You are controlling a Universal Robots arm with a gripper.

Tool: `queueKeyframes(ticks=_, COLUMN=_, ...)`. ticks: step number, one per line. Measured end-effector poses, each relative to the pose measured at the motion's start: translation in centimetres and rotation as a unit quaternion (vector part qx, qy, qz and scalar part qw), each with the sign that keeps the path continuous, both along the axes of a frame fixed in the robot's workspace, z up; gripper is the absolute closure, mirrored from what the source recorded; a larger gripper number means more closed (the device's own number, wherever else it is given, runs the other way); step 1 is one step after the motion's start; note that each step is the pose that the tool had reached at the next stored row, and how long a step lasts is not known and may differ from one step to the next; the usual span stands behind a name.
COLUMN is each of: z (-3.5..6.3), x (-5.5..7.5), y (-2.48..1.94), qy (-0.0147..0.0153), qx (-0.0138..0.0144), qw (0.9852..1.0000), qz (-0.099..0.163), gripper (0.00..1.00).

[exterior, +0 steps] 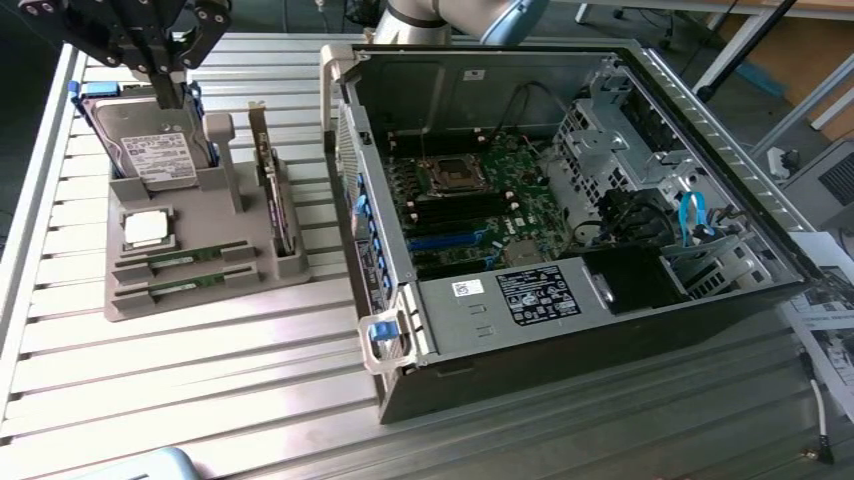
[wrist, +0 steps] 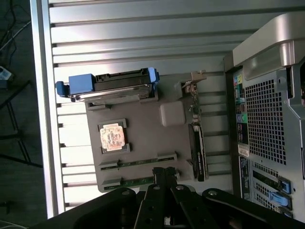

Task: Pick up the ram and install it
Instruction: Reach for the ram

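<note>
Two slim green ram sticks lie in slots at the front of a grey holder tray. In the wrist view the same ram sticks lie side by side near my fingertips. My black gripper hangs above the tray's middle, its fingers pressed together on nothing. In the wrist view the gripper is shut and stands above the tray. The open computer case shows the motherboard with its long memory slots.
The tray also carries a square silver processor and an upright dark expansion card. The case's metal walls rise right beside the tray. Everything rests on a ribbed aluminium table. Cables lie at the exterior view's right.
</note>
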State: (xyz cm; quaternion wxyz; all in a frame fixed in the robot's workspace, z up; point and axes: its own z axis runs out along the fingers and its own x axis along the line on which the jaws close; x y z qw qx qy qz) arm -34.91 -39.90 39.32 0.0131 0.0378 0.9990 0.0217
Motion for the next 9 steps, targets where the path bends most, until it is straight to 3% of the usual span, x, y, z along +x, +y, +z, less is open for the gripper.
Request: queueKeyframes(ticks=9, z=0.00, x=-0.01, y=0.00, qy=0.0000, qx=0.0000, qw=1.0000, qz=0.002, gripper=0.89)
